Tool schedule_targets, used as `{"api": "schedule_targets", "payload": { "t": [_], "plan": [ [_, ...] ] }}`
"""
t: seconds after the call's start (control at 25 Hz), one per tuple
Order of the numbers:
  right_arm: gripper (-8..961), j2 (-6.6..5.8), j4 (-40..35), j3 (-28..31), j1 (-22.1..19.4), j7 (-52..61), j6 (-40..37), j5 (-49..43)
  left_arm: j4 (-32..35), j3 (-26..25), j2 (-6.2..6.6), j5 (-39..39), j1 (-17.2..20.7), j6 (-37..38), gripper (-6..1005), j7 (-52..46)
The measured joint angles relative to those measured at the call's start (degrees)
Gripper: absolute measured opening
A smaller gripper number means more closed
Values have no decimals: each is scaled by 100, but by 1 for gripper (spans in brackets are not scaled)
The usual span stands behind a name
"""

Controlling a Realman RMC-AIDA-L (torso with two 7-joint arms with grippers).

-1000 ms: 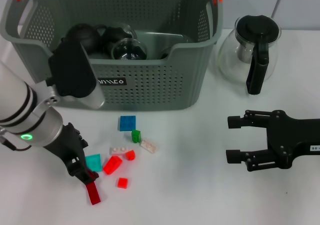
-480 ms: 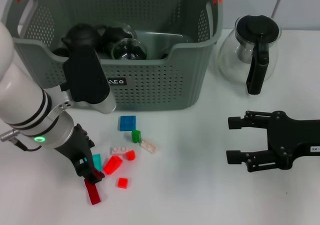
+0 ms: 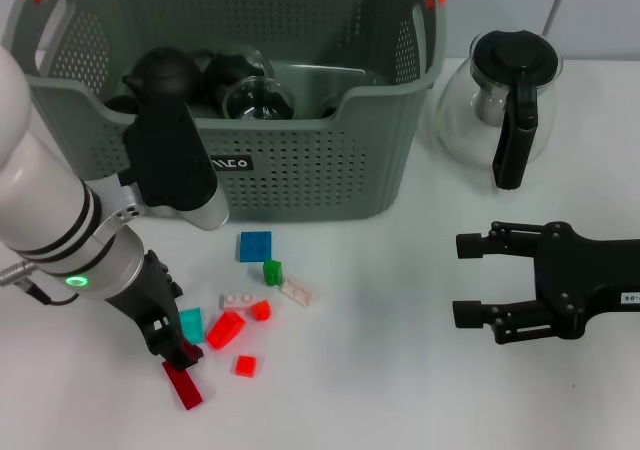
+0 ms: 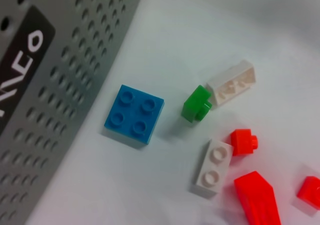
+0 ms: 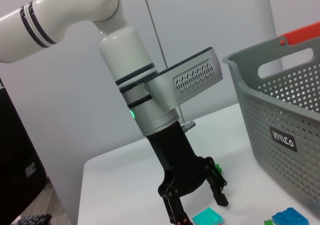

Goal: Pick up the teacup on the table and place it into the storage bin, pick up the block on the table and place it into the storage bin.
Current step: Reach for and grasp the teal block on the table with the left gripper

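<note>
reaching with left gripper (image 3: pixel 172 355), fingers spread, just above dark red block (image 3: pixel 183 385) near storage bin (image 3: pixel 330 160). centre fingers across block's narrow sides before closing. right gripper (image 3: pixel 472 280) open, idle.

Left arm angled down steep, wrist bent, left gripper (image 3: pixel 172 354) low at table, fingers (image 5: pixel 218 194) spread apart, tips pointing down. Right arm stretched flat, parked off to side, right gripper (image 3: pixel 470 279) wide open, facing inward.
</note>
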Motion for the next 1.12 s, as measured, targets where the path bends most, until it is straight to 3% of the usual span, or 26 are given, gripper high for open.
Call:
{"api": "schedule_targets", "payload": {
  "t": [1.12],
  "plan": [
    [914, -3, 31, 0, -15, 0, 2, 0, 224, 130, 0, 132, -109, -194, 818, -271]
  ]
}}
